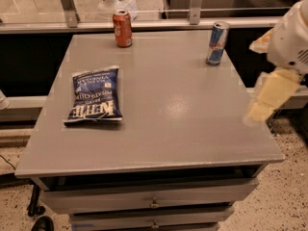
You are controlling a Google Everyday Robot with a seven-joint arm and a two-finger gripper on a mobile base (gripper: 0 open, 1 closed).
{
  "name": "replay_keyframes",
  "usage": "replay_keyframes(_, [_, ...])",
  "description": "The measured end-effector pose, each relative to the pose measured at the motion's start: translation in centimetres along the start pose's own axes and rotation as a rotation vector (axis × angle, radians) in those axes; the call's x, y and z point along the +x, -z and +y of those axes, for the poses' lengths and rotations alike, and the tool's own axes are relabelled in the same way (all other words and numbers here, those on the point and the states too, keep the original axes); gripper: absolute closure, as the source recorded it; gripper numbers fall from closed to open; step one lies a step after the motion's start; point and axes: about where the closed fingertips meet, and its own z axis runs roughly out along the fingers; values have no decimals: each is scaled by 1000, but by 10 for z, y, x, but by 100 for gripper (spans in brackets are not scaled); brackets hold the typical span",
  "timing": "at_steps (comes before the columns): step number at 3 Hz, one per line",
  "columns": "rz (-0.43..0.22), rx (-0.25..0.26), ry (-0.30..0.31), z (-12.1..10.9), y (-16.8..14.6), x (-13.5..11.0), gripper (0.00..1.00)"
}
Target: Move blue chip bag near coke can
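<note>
The blue chip bag (94,94) lies flat on the left part of the grey table (183,124), white lettering up. The coke can (122,28) stands upright at the table's far edge, left of centre, a little beyond the bag. My gripper (269,93) hangs in the air at the right edge of the table, pale yellow below a white arm housing (291,37). It is far from both the bag and the can and holds nothing that I can see.
A slim blue-and-silver can (216,43) stands upright at the table's far right. Drawers (154,202) are under the tabletop. A glass-and-metal rail (144,13) runs behind the table. Speckled floor lies to the right.
</note>
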Motion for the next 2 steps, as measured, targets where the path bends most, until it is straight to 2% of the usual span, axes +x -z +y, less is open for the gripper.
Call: replay_keyframes(2, [-363, -89, -155, -7, -101, -109, 0])
